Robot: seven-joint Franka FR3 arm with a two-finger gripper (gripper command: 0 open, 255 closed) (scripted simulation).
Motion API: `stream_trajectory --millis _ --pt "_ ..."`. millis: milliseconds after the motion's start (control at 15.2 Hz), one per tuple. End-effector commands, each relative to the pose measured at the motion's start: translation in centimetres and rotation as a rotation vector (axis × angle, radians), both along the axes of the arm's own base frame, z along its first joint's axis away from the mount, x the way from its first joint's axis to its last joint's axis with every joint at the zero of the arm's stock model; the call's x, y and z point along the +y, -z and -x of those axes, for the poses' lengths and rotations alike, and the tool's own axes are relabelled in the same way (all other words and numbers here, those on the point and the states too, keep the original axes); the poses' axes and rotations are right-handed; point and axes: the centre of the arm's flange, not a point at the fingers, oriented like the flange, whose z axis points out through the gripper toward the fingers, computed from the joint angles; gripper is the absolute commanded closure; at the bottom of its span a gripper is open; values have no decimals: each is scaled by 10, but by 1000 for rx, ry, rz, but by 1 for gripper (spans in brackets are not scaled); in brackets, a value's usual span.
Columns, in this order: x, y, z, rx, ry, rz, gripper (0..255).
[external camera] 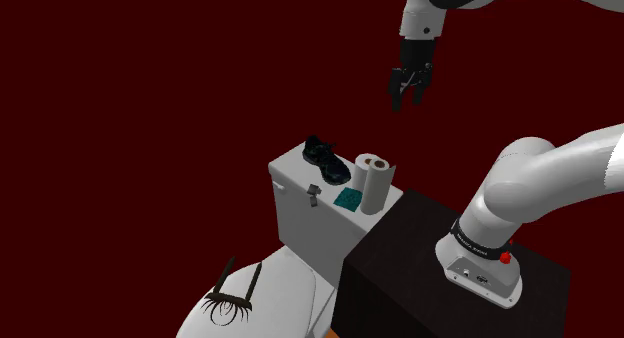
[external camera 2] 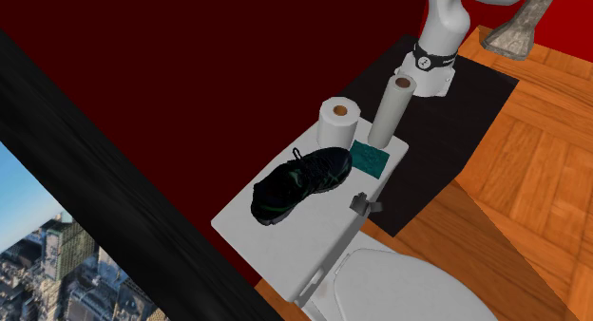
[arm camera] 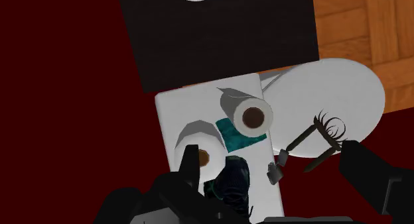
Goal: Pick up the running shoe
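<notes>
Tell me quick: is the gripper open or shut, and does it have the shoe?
Gripper: open, holding nothing, up above the black running shoe that sits on the toilet tank.

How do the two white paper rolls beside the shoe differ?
The short roll is squat and wide; the tall roll is slimmer and stands higher. The short roll sits closer to the black shoe than the tall roll. Both are white, upright, with brown cores.

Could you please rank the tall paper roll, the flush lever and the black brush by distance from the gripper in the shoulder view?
1. tall paper roll, on the tank top, below the gripper.
2. flush lever, on the tank's front.
3. black brush, on the toilet lid.
</notes>
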Motion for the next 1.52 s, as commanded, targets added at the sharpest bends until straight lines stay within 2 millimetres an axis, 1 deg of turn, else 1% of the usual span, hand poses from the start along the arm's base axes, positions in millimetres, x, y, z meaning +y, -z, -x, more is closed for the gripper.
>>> stream_trajectory --millis 0,396,726,1122,1452 --pt "0 0 0 0 0 0 0" --pt "-25 56 -42 -54 -130 -7 0" --pt "-41 101 -82 -99 -238 -13 0" --pt "-53 153 -134 -152 -367 -20 0" --pt "-58 194 -180 -197 -475 -26 0"
